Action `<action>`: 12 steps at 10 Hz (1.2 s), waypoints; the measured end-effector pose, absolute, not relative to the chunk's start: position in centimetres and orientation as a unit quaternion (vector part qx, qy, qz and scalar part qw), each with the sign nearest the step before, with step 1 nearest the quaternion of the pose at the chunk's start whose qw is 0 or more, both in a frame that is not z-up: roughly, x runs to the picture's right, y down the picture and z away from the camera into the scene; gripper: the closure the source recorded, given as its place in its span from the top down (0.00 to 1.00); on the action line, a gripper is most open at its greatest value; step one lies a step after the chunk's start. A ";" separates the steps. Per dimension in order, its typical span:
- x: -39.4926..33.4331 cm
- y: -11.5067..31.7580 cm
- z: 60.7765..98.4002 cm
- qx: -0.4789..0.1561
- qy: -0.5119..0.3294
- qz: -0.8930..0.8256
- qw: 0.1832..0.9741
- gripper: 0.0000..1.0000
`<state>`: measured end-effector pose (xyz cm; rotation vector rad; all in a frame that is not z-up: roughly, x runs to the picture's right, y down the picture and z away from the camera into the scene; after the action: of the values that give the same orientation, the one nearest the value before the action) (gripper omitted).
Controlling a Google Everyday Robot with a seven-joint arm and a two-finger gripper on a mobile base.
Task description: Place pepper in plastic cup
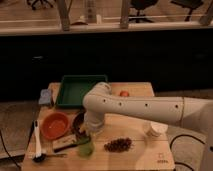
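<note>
The plastic cup (85, 148), small, translucent and light green, stands near the table's front edge, left of centre. My gripper (88, 134) hangs from the white arm (130, 106) directly above the cup, very close to its rim. A light yellow-green slim shape that looks like the pepper (82, 140) sits between the gripper and the cup's rim. I cannot tell whether it is held or resting in the cup.
An orange bowl (55, 125) and a dark bowl (78, 121) stand left of the cup. A green tray (79, 90) lies behind, with a tomato (123, 93) to its right. A white cup (157, 129) and a brown pile (118, 144) are to the right. A long-handled utensil (37, 141) lies at the far left.
</note>
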<state>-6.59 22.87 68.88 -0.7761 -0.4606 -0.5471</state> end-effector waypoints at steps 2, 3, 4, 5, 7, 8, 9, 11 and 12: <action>-6.6 22.8 68.9 -0.370 -0.220 -0.260 0.864 0.42; -6.6 22.9 68.9 -0.370 -0.220 -0.261 0.864 0.39; -6.7 23.0 68.9 -0.372 -0.221 -0.264 0.862 0.34; -6.9 23.2 68.9 -0.372 -0.222 -0.268 0.860 0.24; -7.0 23.3 68.9 -0.372 -0.223 -0.271 0.859 0.19; -7.1 23.2 68.9 -0.372 -0.223 -0.271 0.859 0.24; -7.0 23.1 68.9 -0.372 -0.223 -0.269 0.860 0.32; -6.5 23.1 69.0 -0.374 -0.220 -0.266 0.861 0.42; -6.8 23.2 69.0 -0.373 -0.221 -0.271 0.860 0.41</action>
<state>-6.84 23.22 68.99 -0.7826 -0.4649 -0.5680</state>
